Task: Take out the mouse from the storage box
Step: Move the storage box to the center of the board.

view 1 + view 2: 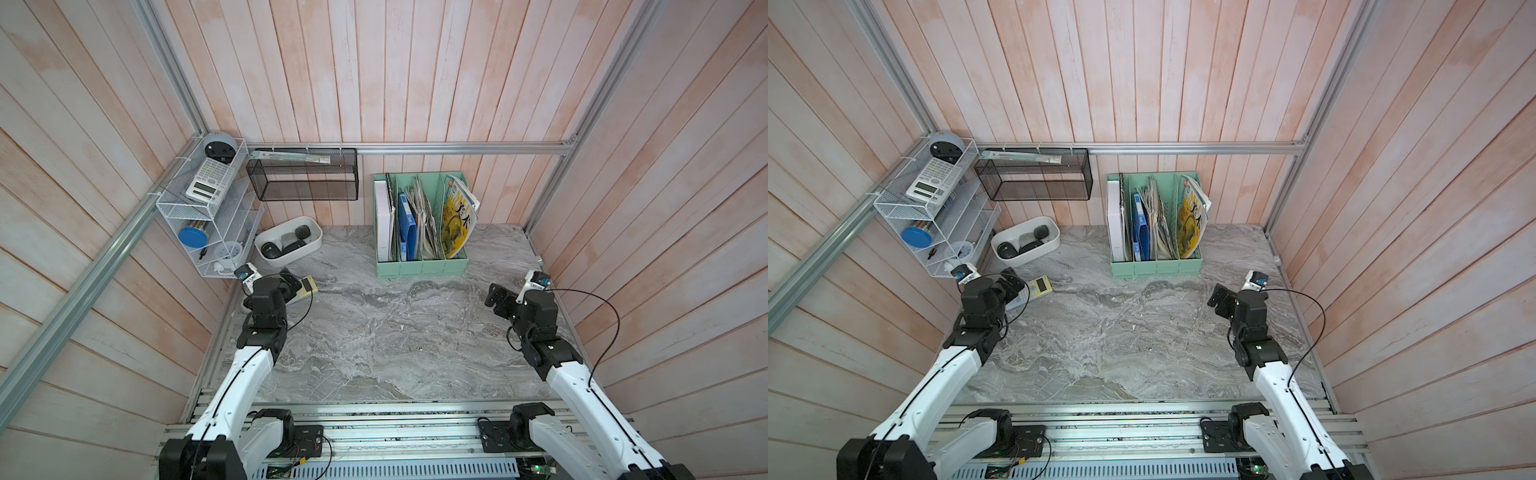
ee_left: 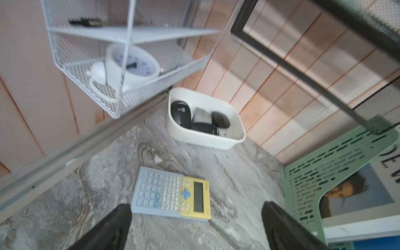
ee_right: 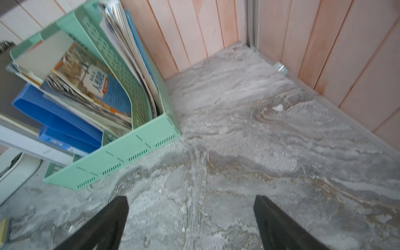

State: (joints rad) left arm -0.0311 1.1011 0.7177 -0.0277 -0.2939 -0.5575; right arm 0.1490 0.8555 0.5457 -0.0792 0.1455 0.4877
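The white storage box (image 1: 300, 254) (image 1: 1034, 258) (image 2: 201, 140) stands at the table's back left, against the wall. Several mice lie in it: a black mouse (image 2: 180, 113) (image 1: 270, 249), a grey one (image 2: 201, 114) and two more black ones (image 2: 220, 119) (image 2: 204, 128). My left gripper (image 1: 291, 279) (image 1: 1011, 280) (image 2: 197, 206) hangs open a short way in front of the box, over a blue and yellow calculator (image 2: 171, 192) (image 1: 306, 286). Far to the right, my right gripper (image 1: 496, 297) (image 1: 1219, 299) (image 3: 190, 199) is open above bare marble, holding nothing.
A white wire shelf (image 1: 199, 208) (image 2: 129, 95) with a clock and a calculator hangs on the left wall, just left of the box. A black mesh basket (image 1: 303, 178) hangs on the back wall. A mint-green file holder (image 1: 419, 266) (image 3: 121, 160) stands at the back centre.
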